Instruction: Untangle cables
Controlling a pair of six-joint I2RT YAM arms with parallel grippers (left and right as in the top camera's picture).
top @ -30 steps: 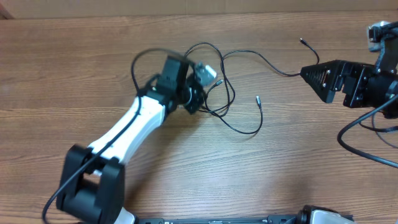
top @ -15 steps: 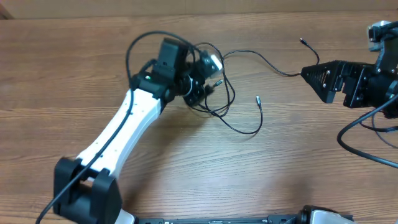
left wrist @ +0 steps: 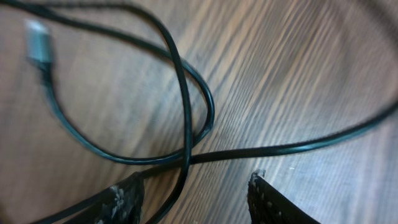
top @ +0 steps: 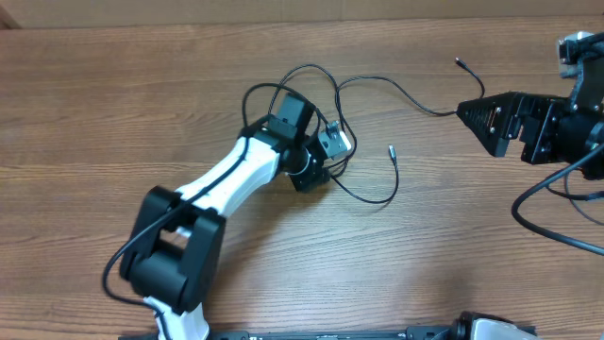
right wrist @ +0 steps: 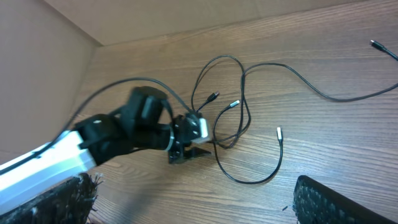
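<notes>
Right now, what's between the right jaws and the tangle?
One loose cable strand crosses bare table, running from the tangle toward the right jaws. The overhead view shows it.

The left arm (top: 222,178) lies slantwise from the table's (top: 75,113) near edge to its middle and bars the way across. Around the left pincer (top: 327,156) the cables (left wrist: 185,106) sprawl toward the far edge. One strand runs right and ends just beside the right pincer (top: 467,113). Bare wood gives passage along the left edge, in the far-left corner, and between the cable loop and the near-right corner.
</notes>
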